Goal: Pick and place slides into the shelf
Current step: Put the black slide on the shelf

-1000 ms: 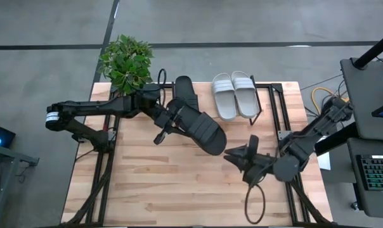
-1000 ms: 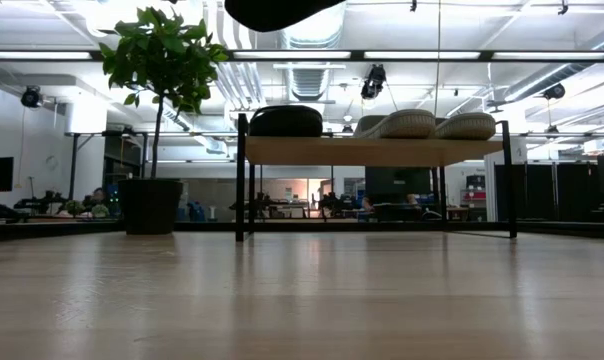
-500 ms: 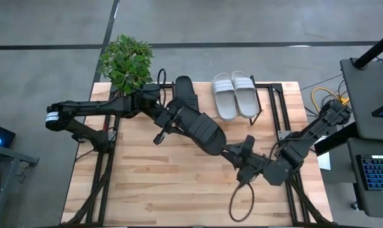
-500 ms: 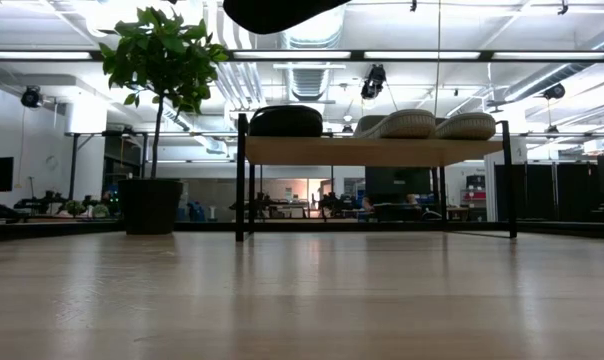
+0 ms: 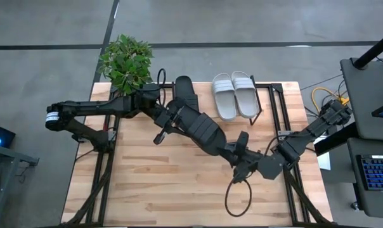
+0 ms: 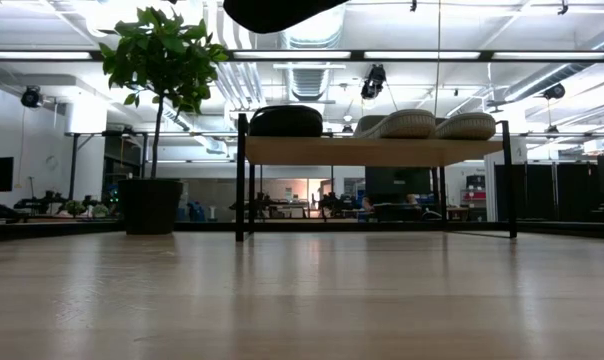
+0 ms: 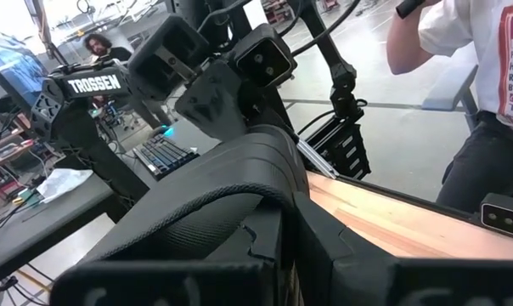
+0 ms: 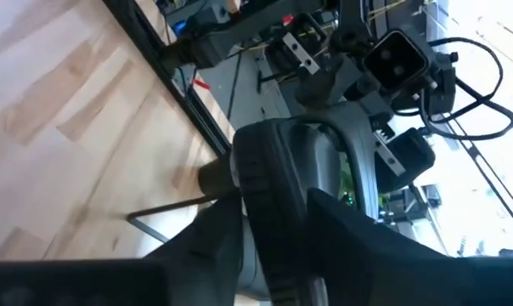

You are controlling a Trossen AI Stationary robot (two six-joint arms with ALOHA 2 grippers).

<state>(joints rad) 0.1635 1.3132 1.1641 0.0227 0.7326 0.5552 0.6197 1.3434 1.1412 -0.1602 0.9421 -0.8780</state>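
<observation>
We note a pale plank worktop (image 5: 153, 177) on a grey concrete floor, a potted plant (image 5: 126, 61) at its far left corner, and an open hall with ceiling lights behind. On the shelf (image 6: 372, 151) along the far edge sit one black slide (image 5: 184, 90) and the white pair (image 5: 235, 94). Mid-worktop, the left gripper (image 5: 172, 118) is clamped on the second black slide (image 5: 201, 128) held aloft, the right gripper (image 5: 239, 152) closing round its other end; the near half lies bare.
</observation>
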